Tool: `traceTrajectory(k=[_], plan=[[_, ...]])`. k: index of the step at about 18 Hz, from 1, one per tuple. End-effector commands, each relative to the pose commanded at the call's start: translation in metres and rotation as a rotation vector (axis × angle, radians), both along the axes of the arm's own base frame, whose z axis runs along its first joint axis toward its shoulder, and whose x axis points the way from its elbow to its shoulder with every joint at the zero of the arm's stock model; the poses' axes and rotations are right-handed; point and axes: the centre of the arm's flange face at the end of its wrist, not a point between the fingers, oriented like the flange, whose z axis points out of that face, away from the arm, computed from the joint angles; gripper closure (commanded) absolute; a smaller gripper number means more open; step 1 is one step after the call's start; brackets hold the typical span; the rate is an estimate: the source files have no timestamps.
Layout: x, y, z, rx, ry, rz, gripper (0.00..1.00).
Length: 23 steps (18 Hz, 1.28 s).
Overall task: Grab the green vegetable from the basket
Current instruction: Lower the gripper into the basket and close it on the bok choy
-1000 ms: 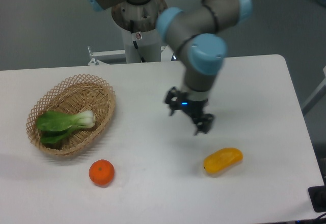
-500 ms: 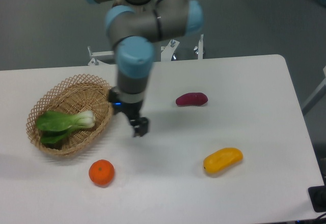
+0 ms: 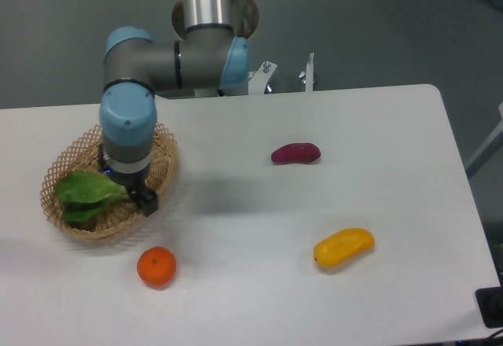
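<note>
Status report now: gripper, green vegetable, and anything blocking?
Gripper over the basket, at the green vegetable stem end; jaws open. Vegetable lies in basket, not lifted. Orange, purple vegetable, yellow vegetable on table, clear of the path.

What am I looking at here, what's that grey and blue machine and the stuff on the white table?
It is a robot arm of grey tubes with blue joint caps, filmed by one fixed camera that looks down on the table from the front. At the arm's tip is a two-finger gripper, now over the right part of a wicker basket. In the basket lies a green vegetable; the arm hides its pale stem end. The fingers are open; whether they touch it yet cannot be told. Loose on the table are an orange fruit, a yellow vegetable and a purple vegetable, all well apart from each other.
</note>
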Motion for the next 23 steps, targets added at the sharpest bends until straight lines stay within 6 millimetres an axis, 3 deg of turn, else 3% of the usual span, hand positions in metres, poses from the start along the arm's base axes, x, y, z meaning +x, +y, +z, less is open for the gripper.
traceTrajectory(k=[6, 13, 21, 22, 23], plan=[[0.021, 0.012, -0.017, -0.036, -0.015, 0.006, 0.0], [0.03, 0.015, -0.045, -0.081, -0.031, -0.007, 0.0], [0.05, 0.015, -0.049, -0.094, -0.033, -0.039, 0.01], [0.05, 0.015, -0.051, -0.097, -0.033, -0.04, 0.14], [0.051, 0.015, -0.05, -0.099, -0.036, -0.041, 0.39]])
